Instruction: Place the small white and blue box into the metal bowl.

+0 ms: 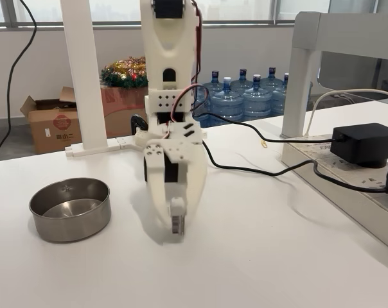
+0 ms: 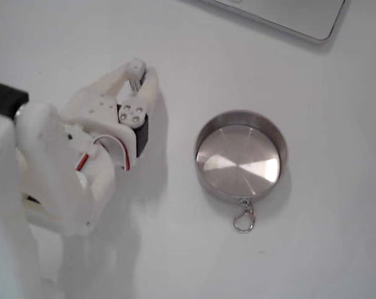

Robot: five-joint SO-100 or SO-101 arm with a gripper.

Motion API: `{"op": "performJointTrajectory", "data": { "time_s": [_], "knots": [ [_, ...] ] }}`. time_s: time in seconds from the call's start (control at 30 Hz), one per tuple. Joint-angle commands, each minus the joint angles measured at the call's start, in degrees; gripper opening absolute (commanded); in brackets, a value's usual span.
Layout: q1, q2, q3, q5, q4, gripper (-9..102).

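White plastic arm (image 1: 171,96) reaches down to the white table (image 1: 277,256), gripper (image 1: 176,224) tip low at the surface in a fixed view. Fingers pinch a small object, the box (image 1: 176,222): seen edge-on there, it reads as a narrow pale sliver with a darker grey lower part; print, blue face and barcode too small to tell. In a fixed view from above, the box (image 2: 134,85) shows as a thin grey strip between the two white fingertips of the gripper (image 2: 136,78), jaws narrow, closed on it. Whether the box touches the table cannot be told. Bowl (image 1: 70,209) sits apart from the gripper, to the left in the front fixed view, and to the right in the top one (image 2: 240,187). Dull silver steel, round, straight walls, flat shiny bottom, nothing inside. A small metal clasp (image 2: 243,218) lies against its rim in the top fixed view. Black cable (image 1: 258,170) runs across the table to a black adapter (image 1: 364,144). Blue water jugs (image 1: 245,96) and a cardboard box (image 1: 49,125) stand behind.
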Motion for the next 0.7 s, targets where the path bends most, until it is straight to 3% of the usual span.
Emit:
{"op": "performJointTrajectory", "data": {
  "time_s": [0.0,0.3,0.67],
  "knots": [
    [2.11,10.81,5.10,-0.09,-0.26,1],
    [11.16,26.10,14.59,0.35,-0.18,1],
    [26.63,25.58,15.73,0.09,-0.09,1]
  ]
}}
